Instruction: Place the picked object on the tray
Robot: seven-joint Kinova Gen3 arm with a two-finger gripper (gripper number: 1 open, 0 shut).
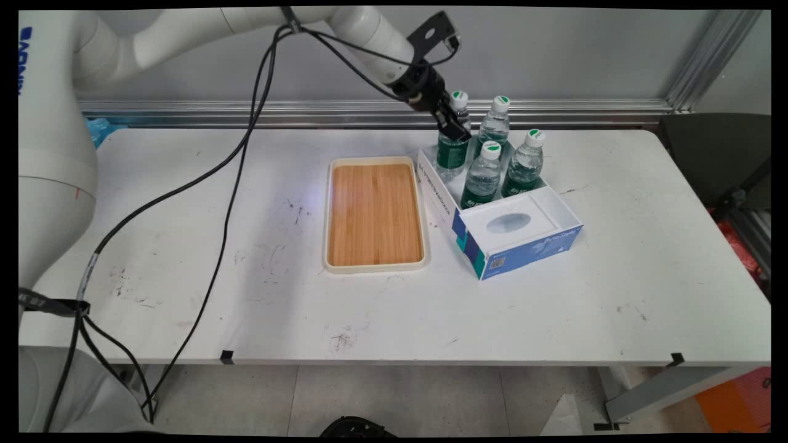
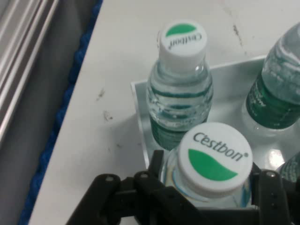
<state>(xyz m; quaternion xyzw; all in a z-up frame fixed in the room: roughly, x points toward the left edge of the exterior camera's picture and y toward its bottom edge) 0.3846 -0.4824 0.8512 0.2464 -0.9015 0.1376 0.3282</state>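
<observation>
My gripper [image 1: 454, 131] reaches down at the back left corner of an open white and blue carton [image 1: 529, 246]. It is shut on the neck of a clear water bottle [image 1: 452, 154] with a green label and a white cap. In the hand view that bottle's cap [image 2: 213, 157] sits between my fingers [image 2: 157, 164], with my gripper [image 2: 208, 187] around it. Several bottles of the same kind stand in the carton: one just beyond the held one [image 2: 180, 93], another at the right edge [image 2: 276, 93]. The held bottle's base is still inside the carton.
A cream tray with a wooden floor [image 1: 375, 212] lies left of the carton, close beside it. The carton's front part has a white lid with an oval opening [image 1: 508, 223]. Black cables [image 1: 228, 203] hang from the arm over the left of the table.
</observation>
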